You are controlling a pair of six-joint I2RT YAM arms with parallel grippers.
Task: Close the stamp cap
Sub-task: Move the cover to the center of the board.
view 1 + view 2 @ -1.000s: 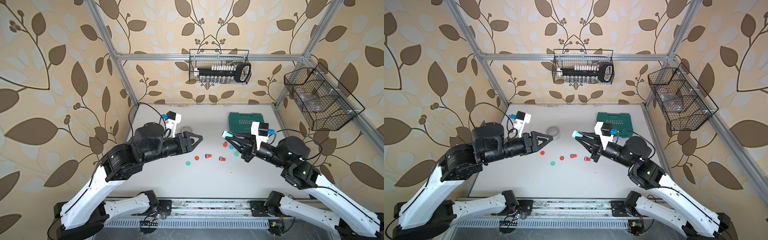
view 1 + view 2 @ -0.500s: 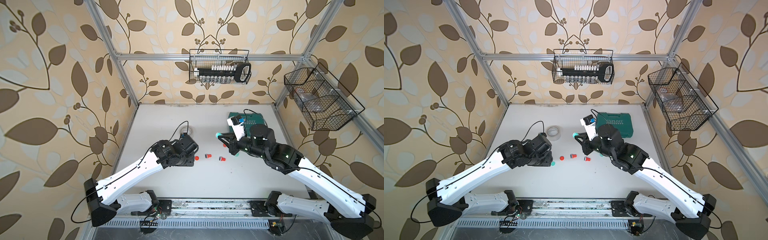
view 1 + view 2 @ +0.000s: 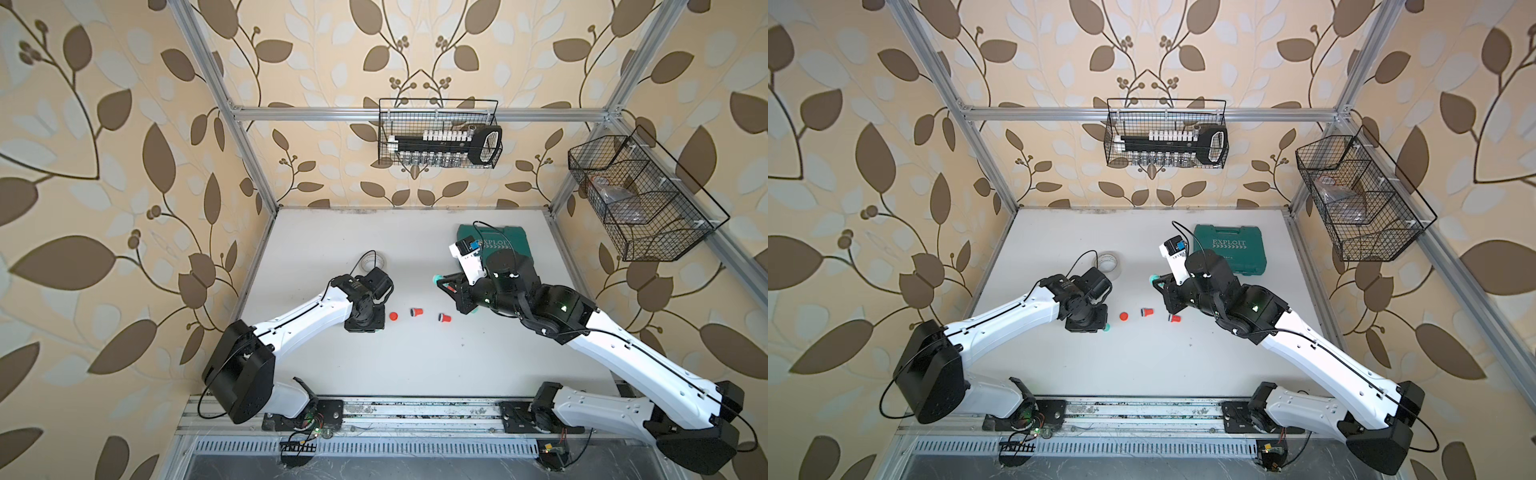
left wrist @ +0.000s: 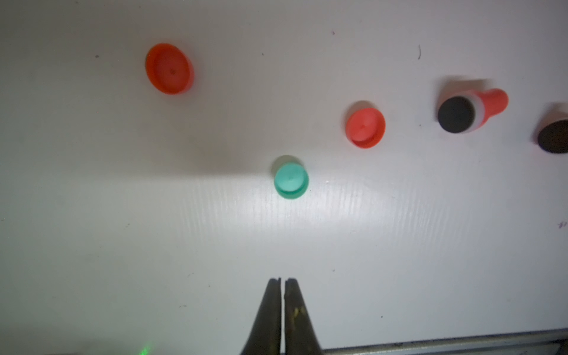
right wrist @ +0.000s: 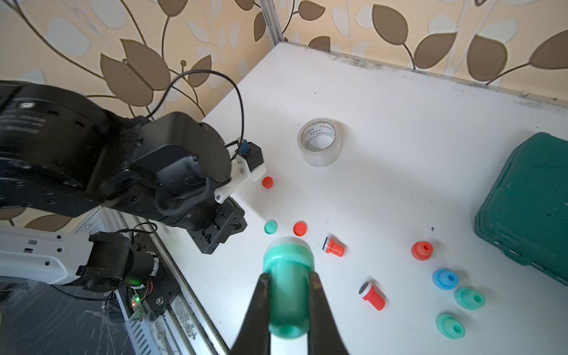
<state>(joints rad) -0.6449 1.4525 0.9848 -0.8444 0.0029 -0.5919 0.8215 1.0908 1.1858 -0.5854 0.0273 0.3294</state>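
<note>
Where the right gripper [image 5: 289,278] bites: both black fingers [image 5: 261,298] press the flanks of the green stamp [image 5: 288,261], which fills the gap between them.
Clock frame: hours are read in both top views, with 12 o'clock at the back wall.
Green stamp: uncapped; its white-rimmed end sticks out past the fingertips toward 10 o'clock.
Left gripper [image 4: 282,281]: jaws pressed together with nothing between them, pointing down at the table [image 4: 123,246].
Green cap [image 4: 291,180]: lies flat on the table just ahead of the left gripper's closed tips, apart from them. In a top view the green cap [image 3: 1107,328] peeks out at 4 o'clock of the left gripper and 8 o'clock of the right gripper, well apart from the green stamp.
Near red cap [image 3: 1123,316]: on the table at 2 o'clock of the green cap, near it.
Far red cap [image 4: 169,68]: on the table, farther from the green cap; the left arm hides it in both top views.
Red stamps: the first red stamp [image 3: 1146,311] and the second red stamp [image 3: 1174,318] lie on their sides at about 6 o'clock of the right gripper.
Tape roll [image 3: 1106,262]: at 1 o'clock of the left gripper.
Green case [image 3: 1229,248]: at 2 o'clock of the right gripper.
</note>
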